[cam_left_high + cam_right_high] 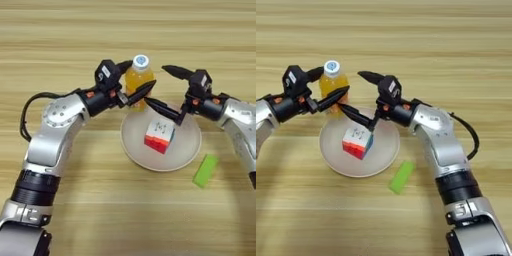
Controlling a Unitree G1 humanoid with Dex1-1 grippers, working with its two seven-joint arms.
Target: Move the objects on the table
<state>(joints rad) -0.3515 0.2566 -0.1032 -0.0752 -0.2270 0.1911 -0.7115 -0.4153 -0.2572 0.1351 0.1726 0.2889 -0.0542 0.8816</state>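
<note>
One orange-drink bottle (138,80) with one white cap (141,61). One puzzle cube (159,136), on one round cream plate (136,147). One light green block (206,170). One wooden worktop (100,30) under it all. Two robot arms: one left gripper (138,78), one right gripper (155,86), two black fingers (164,110) apiece, four in total. No pliers visible.

This is looking like a robot test bench in a lab rather than a home. A light wooden counter (60,30) is filling the whole view, and nothing of the room around it is showing. Lying on it are mismatched items: a cream plate (185,150), a puzzle cube (160,136), a green block; an orange-drink bottle (138,75) is held up in the left gripper.
</note>
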